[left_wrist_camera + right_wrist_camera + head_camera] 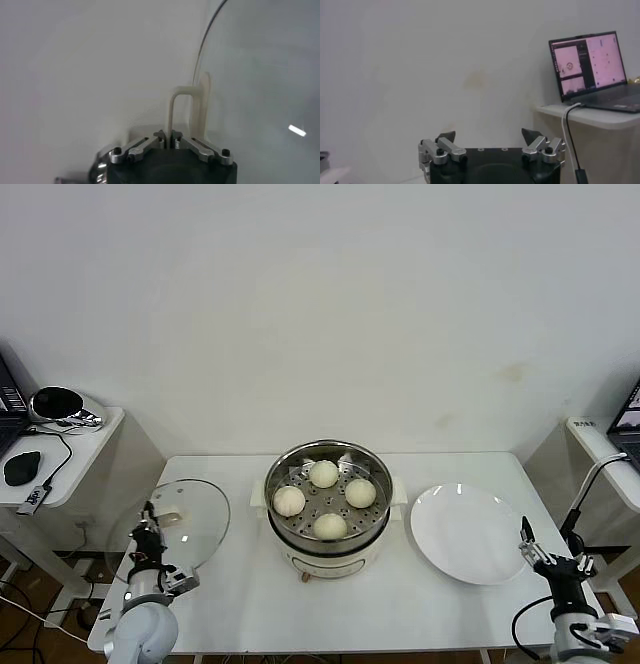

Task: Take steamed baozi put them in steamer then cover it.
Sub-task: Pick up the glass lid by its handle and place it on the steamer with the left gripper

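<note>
Left gripper (152, 529) clamps round clear glass cover (190, 524)'s handle

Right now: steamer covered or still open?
Open. The steamer shows four baozi on its bare tray. The cover is off to its left, its handle clamped in the left gripper. The right gripper idles open.

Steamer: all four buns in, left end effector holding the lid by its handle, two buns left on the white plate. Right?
Not quite. The head view shows the plate bare; no buns are on it. The rest stands: four buns sit in the steamer, and the left end effector is shut on the handle of the lid.
</note>
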Action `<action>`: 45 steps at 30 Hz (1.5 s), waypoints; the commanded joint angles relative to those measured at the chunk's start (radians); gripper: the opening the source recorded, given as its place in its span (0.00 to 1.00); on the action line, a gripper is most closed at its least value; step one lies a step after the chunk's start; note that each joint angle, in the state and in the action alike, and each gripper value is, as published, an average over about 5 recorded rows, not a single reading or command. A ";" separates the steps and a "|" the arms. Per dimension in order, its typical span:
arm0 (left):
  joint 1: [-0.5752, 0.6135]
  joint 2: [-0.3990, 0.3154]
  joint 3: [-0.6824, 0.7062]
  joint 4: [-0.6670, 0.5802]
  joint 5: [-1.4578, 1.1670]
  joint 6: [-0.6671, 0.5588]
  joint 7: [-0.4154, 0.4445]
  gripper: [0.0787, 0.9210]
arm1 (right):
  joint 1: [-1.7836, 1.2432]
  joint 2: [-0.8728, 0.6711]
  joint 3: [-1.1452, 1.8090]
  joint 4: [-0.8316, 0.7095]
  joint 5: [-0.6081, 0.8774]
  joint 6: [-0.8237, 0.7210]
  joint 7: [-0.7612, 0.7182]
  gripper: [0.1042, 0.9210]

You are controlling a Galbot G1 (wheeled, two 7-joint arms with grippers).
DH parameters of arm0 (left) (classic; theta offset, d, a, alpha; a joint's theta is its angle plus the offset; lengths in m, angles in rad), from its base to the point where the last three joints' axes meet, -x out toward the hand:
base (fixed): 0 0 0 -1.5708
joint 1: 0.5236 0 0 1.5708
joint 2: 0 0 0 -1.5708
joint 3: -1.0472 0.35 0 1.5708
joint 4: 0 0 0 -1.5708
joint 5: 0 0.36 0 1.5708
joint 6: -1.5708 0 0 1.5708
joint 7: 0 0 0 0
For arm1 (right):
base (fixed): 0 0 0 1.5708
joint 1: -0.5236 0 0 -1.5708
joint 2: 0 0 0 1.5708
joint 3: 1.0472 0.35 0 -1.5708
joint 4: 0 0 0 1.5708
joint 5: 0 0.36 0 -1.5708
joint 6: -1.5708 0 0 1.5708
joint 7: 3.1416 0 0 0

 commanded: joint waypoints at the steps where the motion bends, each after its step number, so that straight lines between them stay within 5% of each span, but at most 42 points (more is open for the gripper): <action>1: 0.020 0.015 0.006 -0.286 0.181 0.284 0.185 0.08 | 0.000 0.001 -0.016 -0.007 0.000 0.001 0.001 0.88; 15: -0.124 -0.119 0.239 -0.335 0.401 0.314 0.336 0.08 | -0.033 0.046 -0.032 0.016 -0.064 0.003 -0.008 0.88; 25: -0.275 -0.205 0.411 -0.230 0.458 0.320 0.362 0.08 | -0.045 0.106 -0.016 0.019 -0.109 0.013 -0.007 0.88; 35: -0.302 -0.303 0.561 -0.171 0.495 0.329 0.362 0.08 | -0.044 0.131 -0.001 0.025 -0.119 0.014 -0.006 0.88; 45: -0.336 -0.319 0.635 -0.093 0.417 0.352 0.352 0.08 | -0.037 0.131 -0.010 0.014 -0.124 0.015 -0.007 0.88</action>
